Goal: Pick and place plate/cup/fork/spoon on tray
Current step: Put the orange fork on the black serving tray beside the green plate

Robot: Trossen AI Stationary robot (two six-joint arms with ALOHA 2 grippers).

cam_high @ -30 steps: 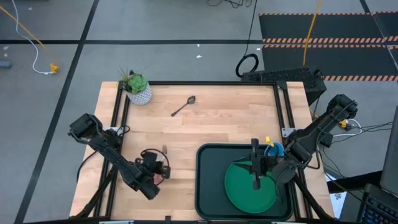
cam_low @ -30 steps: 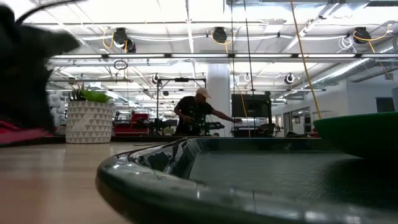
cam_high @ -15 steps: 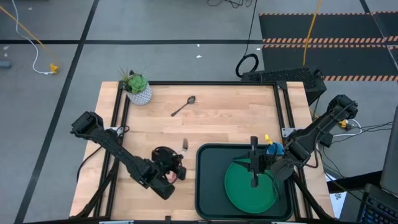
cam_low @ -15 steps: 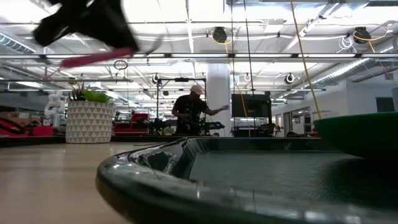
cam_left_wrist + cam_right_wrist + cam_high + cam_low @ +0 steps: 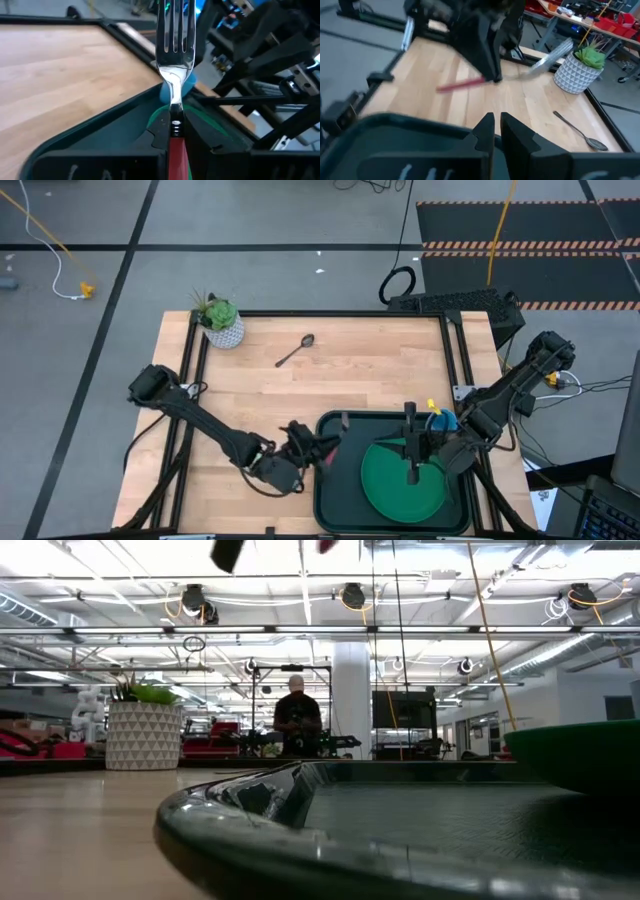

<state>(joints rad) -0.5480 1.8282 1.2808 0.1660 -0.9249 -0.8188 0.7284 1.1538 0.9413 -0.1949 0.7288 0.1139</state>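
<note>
The wooden table [image 5: 370, 375] is seen from above, with the dark tray [image 5: 335, 480] set at its near right part. The green plate [image 5: 385, 480] lies inside the tray, toward its right side, and the right gripper [image 5: 411, 473] is held over the plate with its fingers drawn close together, nothing between them. The left gripper [image 5: 318, 448] is positioned at the tray's left rim, its jaws clamped on the red handle of the fork [image 5: 174, 75], whose tines point over the tray. The blue cup [image 5: 442, 420] sits at the tray's far right corner. The spoon [image 5: 295, 351] lies on bare wood near the far edge, well apart from the tray.
</note>
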